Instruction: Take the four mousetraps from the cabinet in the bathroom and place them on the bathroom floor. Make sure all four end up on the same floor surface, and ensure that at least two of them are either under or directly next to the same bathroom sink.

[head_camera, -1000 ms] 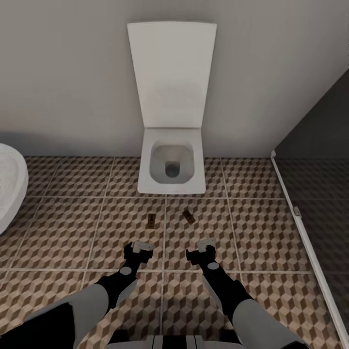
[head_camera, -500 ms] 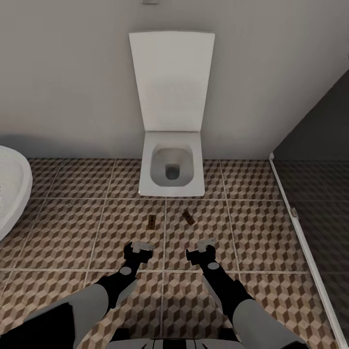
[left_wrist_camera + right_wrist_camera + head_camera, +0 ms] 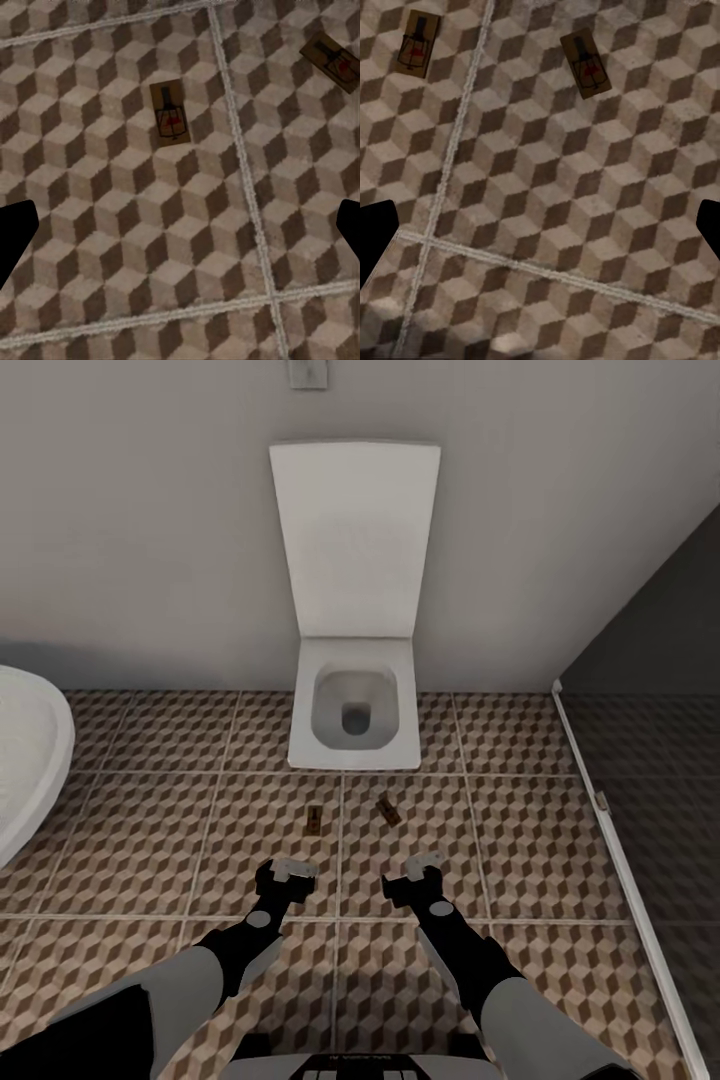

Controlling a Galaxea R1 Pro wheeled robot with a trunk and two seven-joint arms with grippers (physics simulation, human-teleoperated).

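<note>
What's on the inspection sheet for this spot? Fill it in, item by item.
Surface: bathroom floor, cube-pattern tiles.
Job's things: two mousetraps lying flat in front of the toilet, apart, left mousetrap, right mousetrap, on neighbouring tiles.
Clutter: nothing seen.
Grippers: left gripper and right gripper open, empty, above the floor.
Cables: nothing seen.
Surroundings: toilet with lid up against the wall, white sink at left, dark shower area at right.

- Open bathroom floor [image 3: 150,830] lies ahead of both pincers, broken by two mousetraps [image 3: 313,818] lying flat, a grout line between them.
- Toilet [image 3: 354,720] blocks straight ahead, against the wall.
- White rounded fixture [image 3: 25,770] crowds the left edge.
- Shower threshold [image 3: 610,840] walls off the right.
- Left pincer [image 3: 290,870] and right pincer [image 3: 420,865] hang apart, bare tiles between.
</note>
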